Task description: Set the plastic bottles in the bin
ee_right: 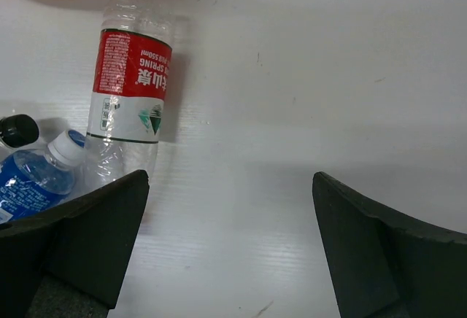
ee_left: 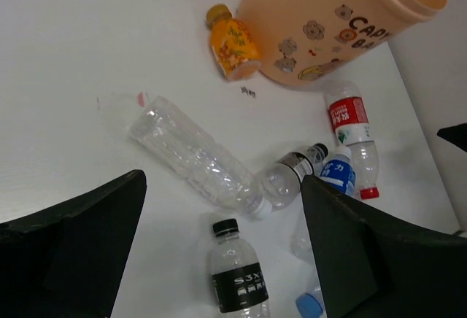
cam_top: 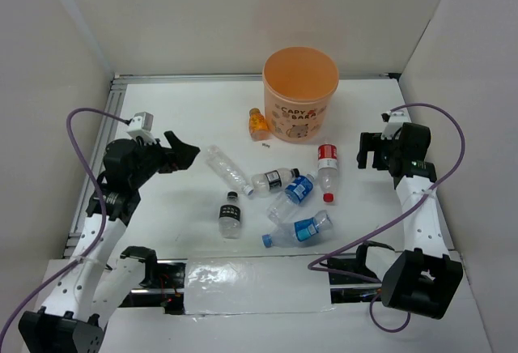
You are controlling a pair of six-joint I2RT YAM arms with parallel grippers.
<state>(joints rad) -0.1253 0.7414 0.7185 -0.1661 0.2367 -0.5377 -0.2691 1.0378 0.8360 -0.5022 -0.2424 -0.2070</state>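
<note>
Left gripper [cam_top: 181, 151] and right gripper [cam_top: 366, 150] both hang spread wide, empty. The plastic bottles [cam_top: 299, 189] lie scattered mid-frame below the bin [cam_top: 299, 94]. They look light, slick and crushable, so I'd pinch one across its labelled belly.

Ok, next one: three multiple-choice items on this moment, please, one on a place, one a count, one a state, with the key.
1. Where is the orange bottle relative to the bin?
A) inside it
B) on the table beside it
C) under it

2. How many blue-labelled bottles are there?
A) none
B) two
C) five

3. How are the left fingers and right fingers?
A) both open, empty
B) both shut on bottles
C) only the left holds one

Key: 1 B, it sits by the bin's wall in the top view; 2 B, both lie in the cluster; 3 A, each wrist view shows nothing gripped between spread fingers.
</note>
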